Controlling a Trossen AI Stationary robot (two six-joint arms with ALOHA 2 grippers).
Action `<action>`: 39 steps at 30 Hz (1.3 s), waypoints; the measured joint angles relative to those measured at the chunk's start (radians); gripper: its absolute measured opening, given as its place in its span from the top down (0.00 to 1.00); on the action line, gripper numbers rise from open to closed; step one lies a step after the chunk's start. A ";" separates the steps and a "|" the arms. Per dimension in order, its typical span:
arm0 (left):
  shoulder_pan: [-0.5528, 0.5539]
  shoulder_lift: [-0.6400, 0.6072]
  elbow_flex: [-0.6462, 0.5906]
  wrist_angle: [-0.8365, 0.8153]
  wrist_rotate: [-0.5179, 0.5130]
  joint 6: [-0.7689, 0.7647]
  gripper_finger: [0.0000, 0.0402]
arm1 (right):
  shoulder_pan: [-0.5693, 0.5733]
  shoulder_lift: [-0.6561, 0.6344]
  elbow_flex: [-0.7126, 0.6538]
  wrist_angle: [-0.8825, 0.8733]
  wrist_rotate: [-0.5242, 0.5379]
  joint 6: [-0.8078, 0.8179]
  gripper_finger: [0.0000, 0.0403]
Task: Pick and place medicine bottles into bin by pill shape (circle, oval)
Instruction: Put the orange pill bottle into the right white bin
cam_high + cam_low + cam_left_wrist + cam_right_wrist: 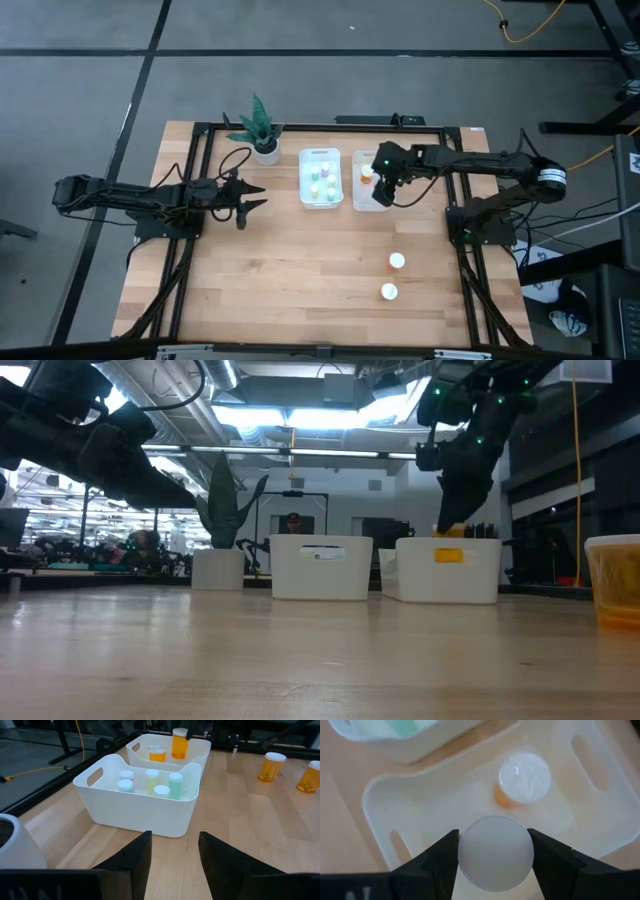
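The right pincer [492, 851] is pinched on a bottle [495, 850] by its white cap, one finger on either side, and is held above the right bin [380, 802]. Directly beneath the pincer lies the bin's floor; just beyond the held bottle, a second bottle [522, 777] with an orange body is already standing inside. In the low view the pincer [450, 525] is seen hanging just over the bin's rim, with the amber body of the held bottle [449, 530] showing at that rim.

The step in hand is judged to be the release into this bin. It is best done if the bottle is lowered until its base is near the floor, so that it is not dropped from height and tipped. The free floor on the nearer side of the standing bottle should be aimed for, so that the two are not knocked together. The fingers should be spread only once the bottle is upright, and the pincer then lifted straight up so that the cap is not dragged.

Farther out, the left bin [321, 178] holds the pale green and whitish bottles. Two bottles [397, 261] [389, 291] are left on the table [300, 270], well away from the right pincer, toward the table's near edge.

The left pincer [252, 195] is spread and empty, waiting beside the plant [260, 128], short of the left bin.
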 joint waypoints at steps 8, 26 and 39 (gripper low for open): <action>0.000 0.000 0.000 0.000 0.000 0.000 0.61 | -0.077 0.010 -0.014 0.026 -0.021 -0.067 0.46; 0.000 0.000 0.000 0.000 0.000 0.000 0.61 | -0.159 0.112 -0.014 0.124 -0.020 -0.097 0.43; 0.000 0.000 0.000 0.000 0.000 0.000 0.61 | -0.159 0.112 -0.001 0.116 -0.019 -0.109 0.37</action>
